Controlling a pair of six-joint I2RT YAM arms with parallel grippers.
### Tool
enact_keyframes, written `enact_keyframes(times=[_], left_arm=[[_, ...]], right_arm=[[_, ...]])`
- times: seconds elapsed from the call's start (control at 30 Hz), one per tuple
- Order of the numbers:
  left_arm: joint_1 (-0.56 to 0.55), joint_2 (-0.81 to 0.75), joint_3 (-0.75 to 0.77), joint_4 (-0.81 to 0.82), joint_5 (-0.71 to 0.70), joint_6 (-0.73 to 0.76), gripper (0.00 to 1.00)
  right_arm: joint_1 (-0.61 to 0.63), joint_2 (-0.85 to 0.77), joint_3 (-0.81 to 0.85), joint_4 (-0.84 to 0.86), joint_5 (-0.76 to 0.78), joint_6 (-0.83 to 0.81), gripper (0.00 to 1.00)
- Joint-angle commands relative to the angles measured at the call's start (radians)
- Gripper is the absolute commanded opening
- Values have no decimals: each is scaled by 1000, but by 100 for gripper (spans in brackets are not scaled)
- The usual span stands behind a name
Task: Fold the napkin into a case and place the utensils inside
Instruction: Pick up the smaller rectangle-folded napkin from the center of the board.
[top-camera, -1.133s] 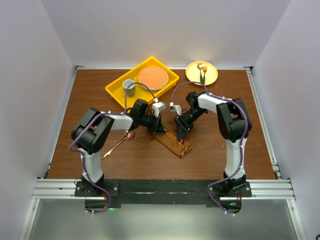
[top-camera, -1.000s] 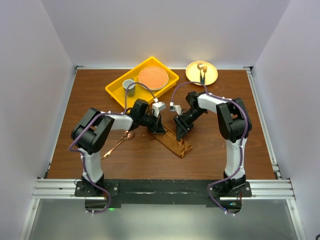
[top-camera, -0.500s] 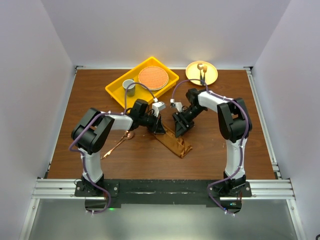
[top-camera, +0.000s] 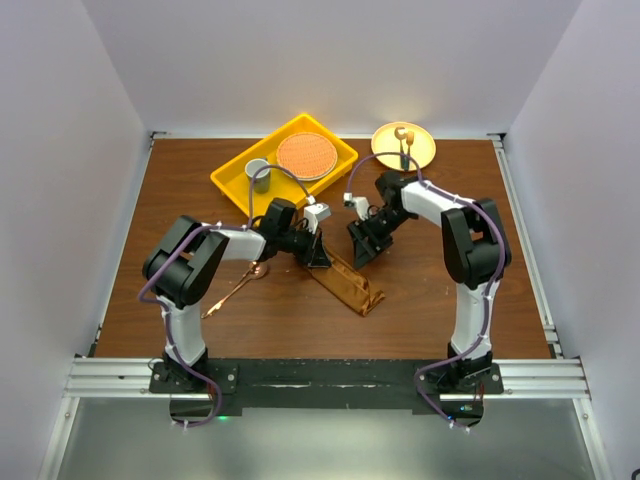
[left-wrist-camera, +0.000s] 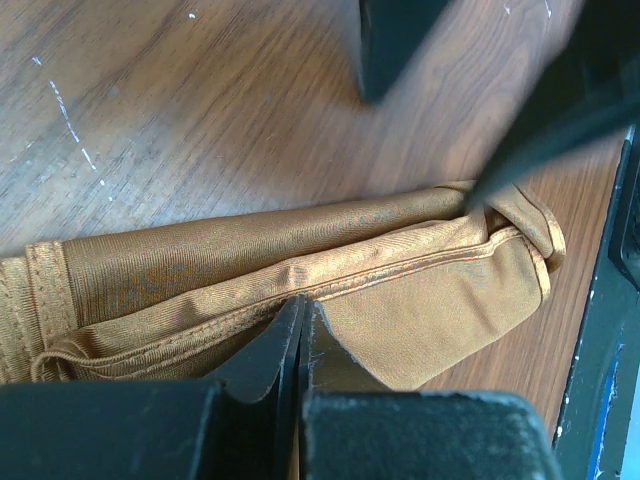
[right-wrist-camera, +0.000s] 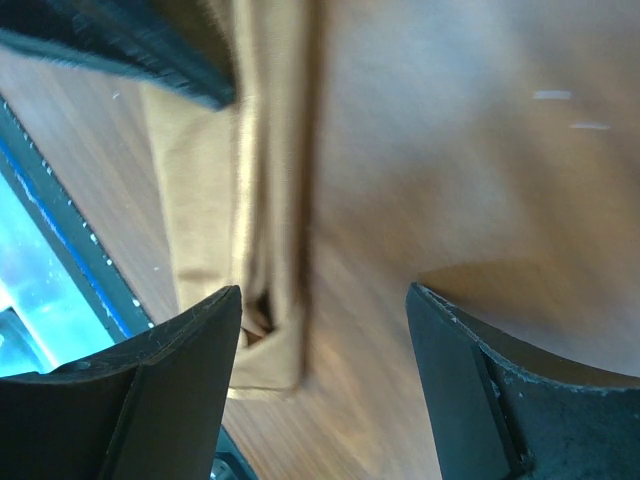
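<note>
My left fingers (left-wrist-camera: 293, 335) stay pinched on the hem of the case (top-camera: 348, 285), which lies mid-surface (top-camera: 450, 300). My right fingers (right-wrist-camera: 212, 322) have spread and pulled back from it. The spoon (top-camera: 235, 290) lies left, outside it.

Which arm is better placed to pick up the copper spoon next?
Probably right: the right gripper is open and free, while the left gripper is shut on the hem of the case. However, the copper spoon lies beside the left arm.
</note>
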Motion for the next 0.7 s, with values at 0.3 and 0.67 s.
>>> enact_keyframes(times=[0.3,0.67], left_arm=[[7,29,-13,17,-49,-9,0],[7,31,-21,25,-62,-18,0]], right_arm=[[112,103,-136,110,140,44,70],[127,100,-201,177,213,72,61]])
